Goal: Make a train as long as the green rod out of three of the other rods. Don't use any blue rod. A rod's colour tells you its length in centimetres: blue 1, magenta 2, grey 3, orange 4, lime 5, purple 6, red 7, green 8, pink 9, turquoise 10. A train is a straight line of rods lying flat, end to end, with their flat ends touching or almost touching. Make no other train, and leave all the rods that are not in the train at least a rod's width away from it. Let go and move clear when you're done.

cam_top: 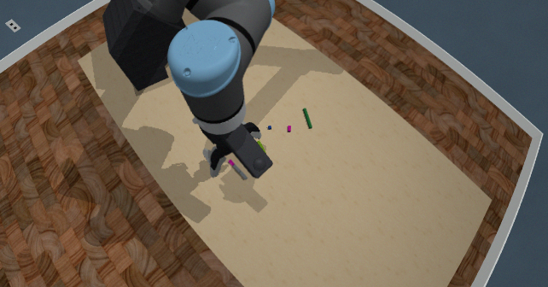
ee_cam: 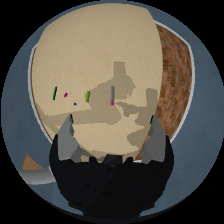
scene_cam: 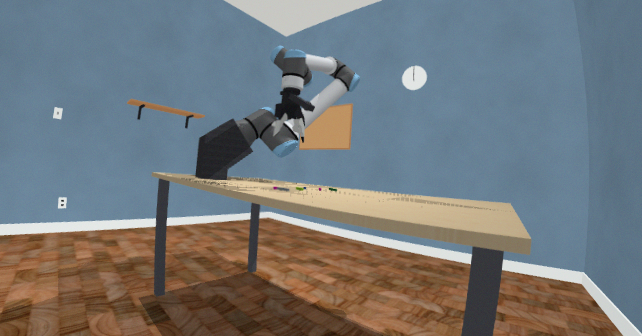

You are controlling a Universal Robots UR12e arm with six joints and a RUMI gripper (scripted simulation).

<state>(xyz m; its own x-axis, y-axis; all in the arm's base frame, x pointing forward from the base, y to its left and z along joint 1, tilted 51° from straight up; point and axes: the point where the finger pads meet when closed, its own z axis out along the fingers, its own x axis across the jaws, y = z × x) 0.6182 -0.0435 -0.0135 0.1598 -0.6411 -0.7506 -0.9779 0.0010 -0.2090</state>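
From the top, a magenta rod point(cam_top: 230, 162) touches a grey rod point(cam_top: 241, 172) at the desk's point(cam_top: 384, 217) nine o'clock; outside, the claw point(scene_cam: 295, 124) hangs high; the wrist shows spread, empty fingers; rods look light, stiff: pinch mid-length.

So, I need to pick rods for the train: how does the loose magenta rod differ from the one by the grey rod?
The loose magenta rod lies alone in the open, between the blue rod and the green rod. The other magenta rod already sits end to end with the grey rod, below the open pincer. They also point in different directions. Both look the same colour and length, and both lie flat.
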